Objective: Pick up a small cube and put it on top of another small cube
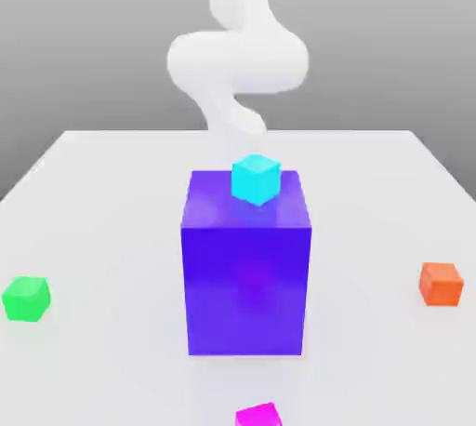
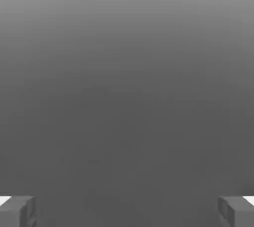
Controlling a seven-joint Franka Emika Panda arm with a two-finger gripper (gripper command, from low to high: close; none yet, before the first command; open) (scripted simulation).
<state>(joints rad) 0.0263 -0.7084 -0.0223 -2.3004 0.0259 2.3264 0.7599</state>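
Note:
The small magenta cube (image 1: 258, 415) lies on the white table (image 1: 102, 192) at the near edge of the exterior view, partly cut off by the frame. The small green cube (image 1: 26, 299) sits at the exterior view's left, far from the magenta one. My white arm (image 1: 237, 52) rises behind the big blue-purple block, well away from both cubes. In the hand view my gripper (image 2: 127, 211) is open, its two grey fingertips (image 2: 17, 211) set wide apart with nothing between them, facing plain grey background.
A big blue-purple block (image 1: 246, 275) stands mid-table with a cyan cube (image 1: 255, 179) on top. An orange cube (image 1: 441, 283) rests at the exterior view's right.

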